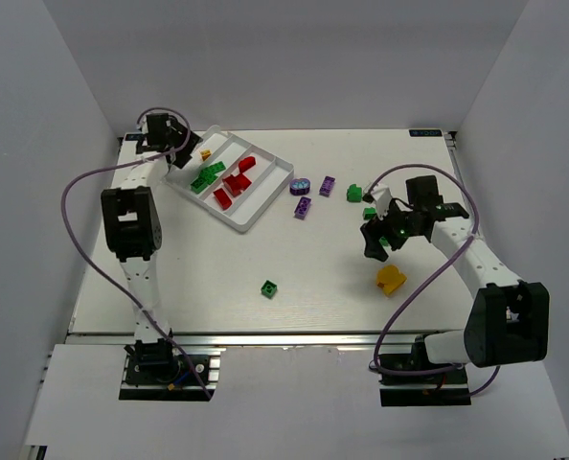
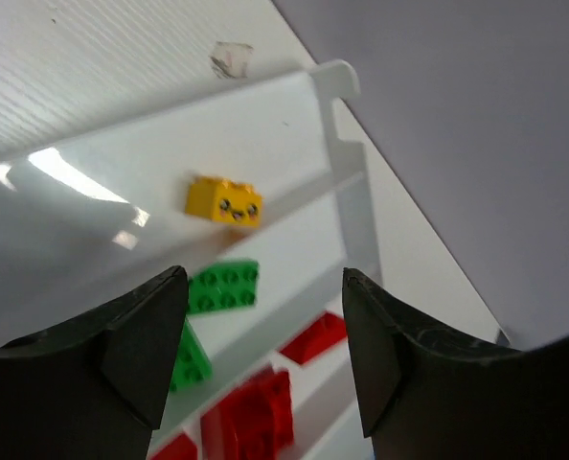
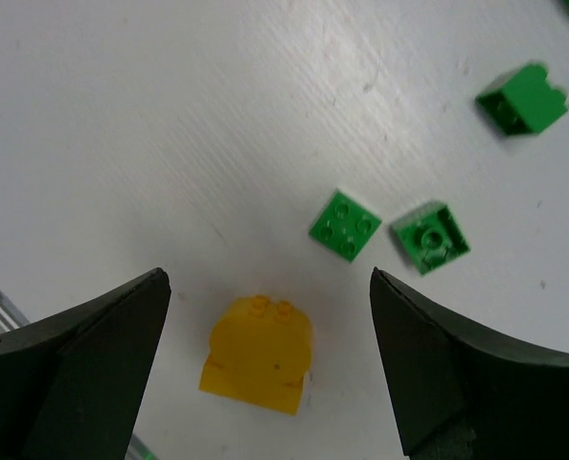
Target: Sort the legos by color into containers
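Right end effector [image 3: 267, 283] wide above yellow-orange rounded brick [image 3: 258, 355], two studs; left end effector [image 2: 263, 278] wide over tray [image 2: 342, 125].

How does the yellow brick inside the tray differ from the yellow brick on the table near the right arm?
The tray brick lies in an outer compartment; the table brick lies on the table. The tray brick is boxy with dark marks; the table brick is plain, rounded and looks larger. Both are yellow; neither is held.

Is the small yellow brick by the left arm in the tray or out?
In. The yellow brick lies on the floor of the tray, within its outermost compartment.
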